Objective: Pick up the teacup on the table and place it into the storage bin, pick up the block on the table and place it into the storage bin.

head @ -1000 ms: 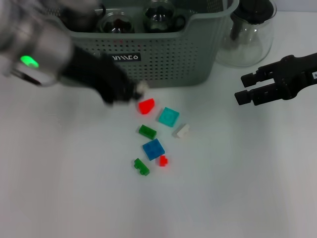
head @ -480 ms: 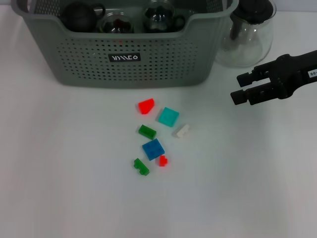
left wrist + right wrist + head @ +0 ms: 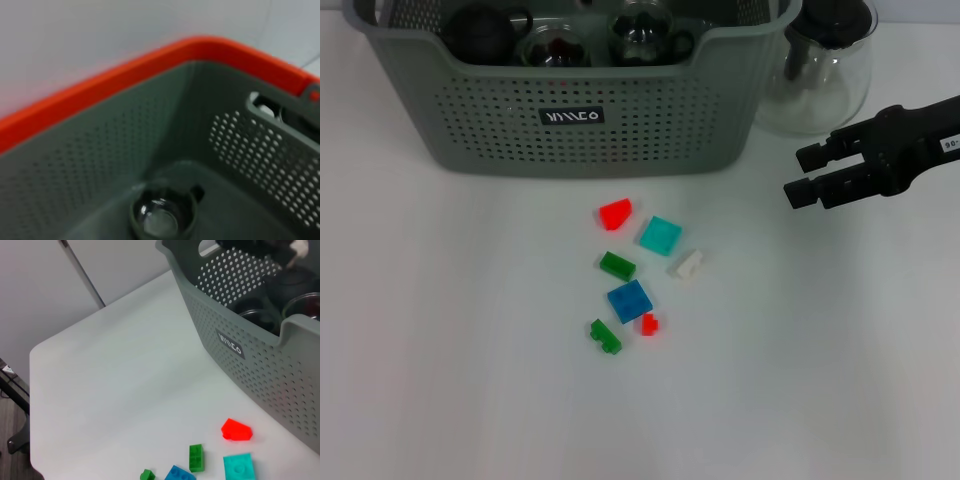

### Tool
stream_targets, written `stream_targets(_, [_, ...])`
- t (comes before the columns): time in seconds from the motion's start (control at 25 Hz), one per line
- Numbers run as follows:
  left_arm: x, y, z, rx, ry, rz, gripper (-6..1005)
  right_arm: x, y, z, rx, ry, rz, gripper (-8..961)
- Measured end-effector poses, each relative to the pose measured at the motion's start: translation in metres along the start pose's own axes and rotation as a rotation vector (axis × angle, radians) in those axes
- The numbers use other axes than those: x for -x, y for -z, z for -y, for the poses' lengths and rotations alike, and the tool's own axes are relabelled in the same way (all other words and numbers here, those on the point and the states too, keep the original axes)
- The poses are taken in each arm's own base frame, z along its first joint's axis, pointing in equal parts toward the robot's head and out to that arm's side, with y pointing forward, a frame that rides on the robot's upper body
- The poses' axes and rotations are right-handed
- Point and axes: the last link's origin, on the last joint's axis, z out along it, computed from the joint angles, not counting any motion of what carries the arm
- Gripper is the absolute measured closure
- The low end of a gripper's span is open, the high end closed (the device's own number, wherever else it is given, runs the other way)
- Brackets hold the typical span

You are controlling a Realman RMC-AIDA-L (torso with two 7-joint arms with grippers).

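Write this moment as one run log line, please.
left tool: above storage bin, holding a small white piece | right tool: open, beside teapot | teacups: in bin | blocks: seven on table

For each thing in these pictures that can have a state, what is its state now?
storage bin: upright, teacups inside.
teacup: upright on the bin floor.
teapot: upright, black lid on, right of the bin.
red block: on the table, untouched.
right end effector: open, empty, in front of the teapot.
left end effector: holding a small white piece.

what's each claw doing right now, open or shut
Left claw: out of the head view, over the storage bin; shut on a small white piece.
Right claw: open, empty, beside the teapot.
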Motion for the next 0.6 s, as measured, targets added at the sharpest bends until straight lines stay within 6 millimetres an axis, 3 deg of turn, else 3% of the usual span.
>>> stream_targets(0.36, [0.000,-0.009,-0.011,-0.009,-0.034,0.007,700,-0.002,0.000,0.000,0.005,-0.005,-0.003,267])
stream_targets(0.6, [-0.006,0.008,-0.010,-0.005,-0.027,-0.063,452,-0.004,0.001,-0.001,0.005,-0.010,-0.004,268])
